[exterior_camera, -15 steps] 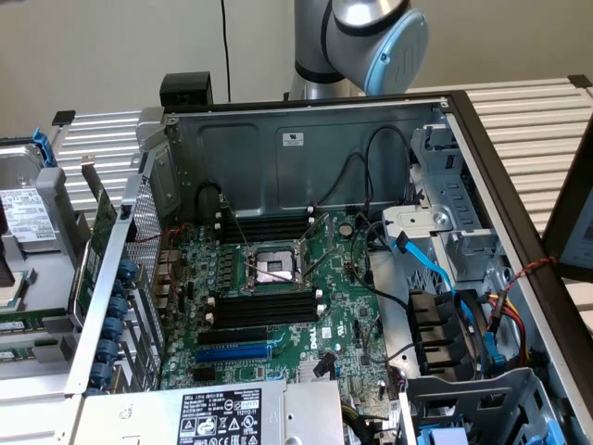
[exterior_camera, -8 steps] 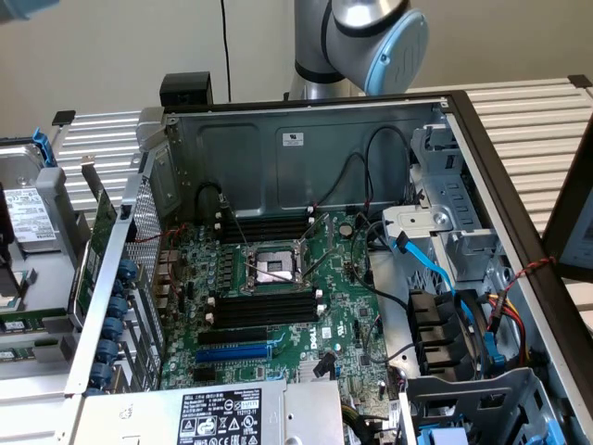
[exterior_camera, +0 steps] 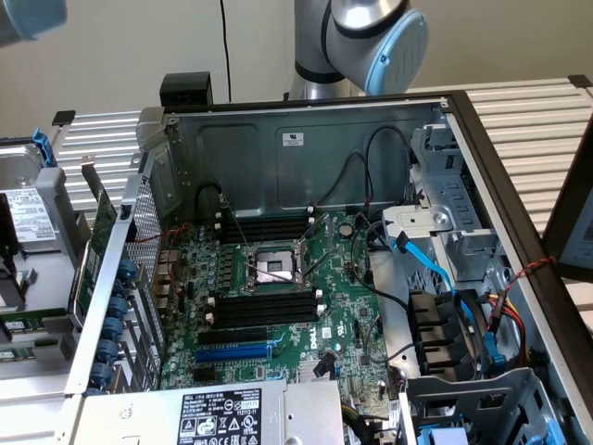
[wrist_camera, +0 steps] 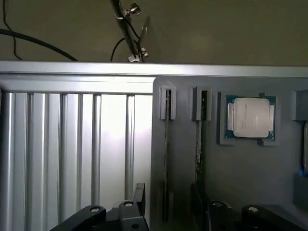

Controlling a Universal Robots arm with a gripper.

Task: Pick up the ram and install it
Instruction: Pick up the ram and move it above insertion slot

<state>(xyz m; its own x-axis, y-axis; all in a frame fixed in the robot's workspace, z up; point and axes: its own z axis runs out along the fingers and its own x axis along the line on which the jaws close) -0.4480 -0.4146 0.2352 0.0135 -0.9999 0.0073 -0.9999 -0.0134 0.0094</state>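
Note:
In the wrist view two ram sticks stand on edge in narrow grey holders: one ram (wrist_camera: 167,144) and a second (wrist_camera: 198,149) beside it. My gripper (wrist_camera: 175,217) is open, its dark fingers (wrist_camera: 126,214) set wide apart. The first stick lies roughly between the fingers and the second toward one side; how far off they are I cannot tell. In the exterior view the motherboard (exterior_camera: 343,315) lies in the open computer case, with long black memory slots (exterior_camera: 264,306) with white end clips on either side of the CPU socket (exterior_camera: 273,264).
A processor chip (wrist_camera: 251,118) sits in its own holder on the grey fixture plate (wrist_camera: 240,183), next to a ribbed aluminium surface (wrist_camera: 72,144). In the case (exterior_camera: 306,139) are a blue expansion slot (exterior_camera: 232,352), loose black and blue cables (exterior_camera: 435,264) and drive bays at the exterior view's right.

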